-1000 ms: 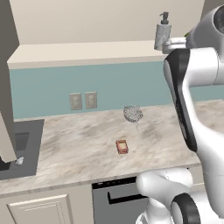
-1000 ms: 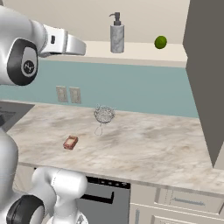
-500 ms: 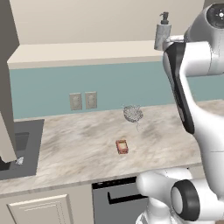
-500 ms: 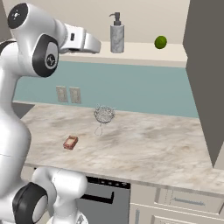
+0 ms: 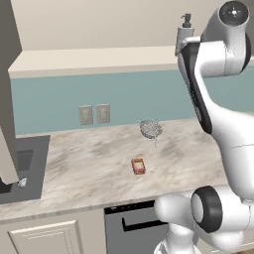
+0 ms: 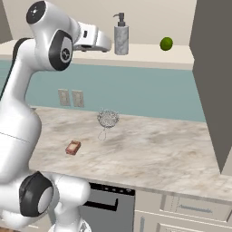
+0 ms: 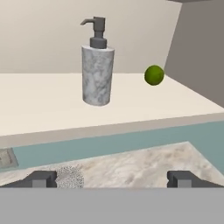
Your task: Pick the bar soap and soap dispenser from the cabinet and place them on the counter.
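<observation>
The soap dispenser [image 7: 97, 72], a grey speckled bottle with a dark pump, stands upright on the cream shelf [image 7: 39, 103] of the open cabinet. In the right base view my gripper [image 6: 107, 47] hovers at shelf height just left of the soap dispenser [image 6: 121, 37], a short gap away. Its jaws are open and hold nothing; both dark fingertips [image 7: 42, 179] rise low in the hand view. The bar soap [image 6: 73, 147], a small reddish-brown block, lies flat on the marbled counter [image 6: 154, 149]. From the left base view, the bar soap [image 5: 138, 166] sits mid-counter and the dispenser [image 5: 184, 34] is partly behind my arm.
A green lime [image 7: 154, 75] rests on the shelf right of the dispenser. A wire-mesh ball [image 6: 108, 119] stands on the counter near the backsplash. An open cabinet door [image 6: 213, 81] hangs at the right, another [image 5: 7, 99] at the left above the dark sink [image 5: 22, 168].
My arm has swung and straightened, carrying the open gripper along the shelf edge closer to the dispenser. The bar soap, lime and mesh ball have stayed put.
</observation>
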